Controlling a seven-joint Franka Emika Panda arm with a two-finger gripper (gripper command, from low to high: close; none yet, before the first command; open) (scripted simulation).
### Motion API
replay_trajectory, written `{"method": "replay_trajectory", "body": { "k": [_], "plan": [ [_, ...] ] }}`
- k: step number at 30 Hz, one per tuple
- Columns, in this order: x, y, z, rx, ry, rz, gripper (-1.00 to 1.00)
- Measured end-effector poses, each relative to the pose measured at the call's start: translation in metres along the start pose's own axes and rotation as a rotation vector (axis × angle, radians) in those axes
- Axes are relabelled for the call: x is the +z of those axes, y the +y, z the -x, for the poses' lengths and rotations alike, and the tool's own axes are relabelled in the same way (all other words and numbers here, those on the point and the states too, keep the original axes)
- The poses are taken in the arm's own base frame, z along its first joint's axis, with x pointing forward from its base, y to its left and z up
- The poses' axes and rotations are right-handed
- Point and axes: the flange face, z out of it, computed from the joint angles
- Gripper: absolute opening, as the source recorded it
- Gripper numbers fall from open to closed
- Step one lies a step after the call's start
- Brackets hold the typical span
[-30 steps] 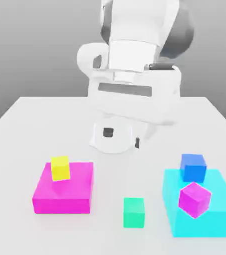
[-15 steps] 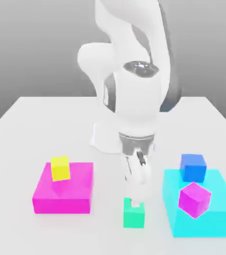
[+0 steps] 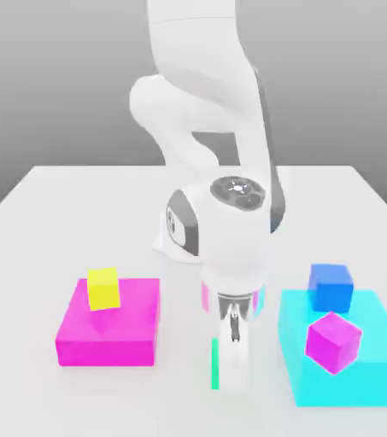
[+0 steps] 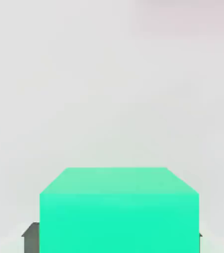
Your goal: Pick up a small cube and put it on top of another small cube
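Tabletop (image 3: pixel 77 196) plain white; grey backdrop (image 3: pixel 51 77) behind.

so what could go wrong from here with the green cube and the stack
The gripper is shut on the green cube down at the table; a shallow grip could let it slip on lifting. The blue cube sits on the cyan block right beside the tilted magenta cube, so the carry could knock either one.
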Motion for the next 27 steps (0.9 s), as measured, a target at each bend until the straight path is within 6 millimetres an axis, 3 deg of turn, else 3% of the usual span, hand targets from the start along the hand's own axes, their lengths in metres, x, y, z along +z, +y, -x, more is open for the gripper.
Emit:
{"method": "replay_trajectory", "body": {
  "k": [3,11,17,23,27],
  "plan": [
    [-0.006,0.0,0.001,0.001,-0.001,0.0,-1.0],
    [-0.059,0.0,0.0,0.001,0.001,-0.001,-1.0],
    [-0.126,0.016,0.063,-0.242,0.005,-0.018,-1.0],
    [-0.196,0.061,0.121,-0.522,0.004,-0.004,-1.0],
    [-0.168,0.061,0.126,-0.544,0.007,-0.004,-1.0]
  ]
}}
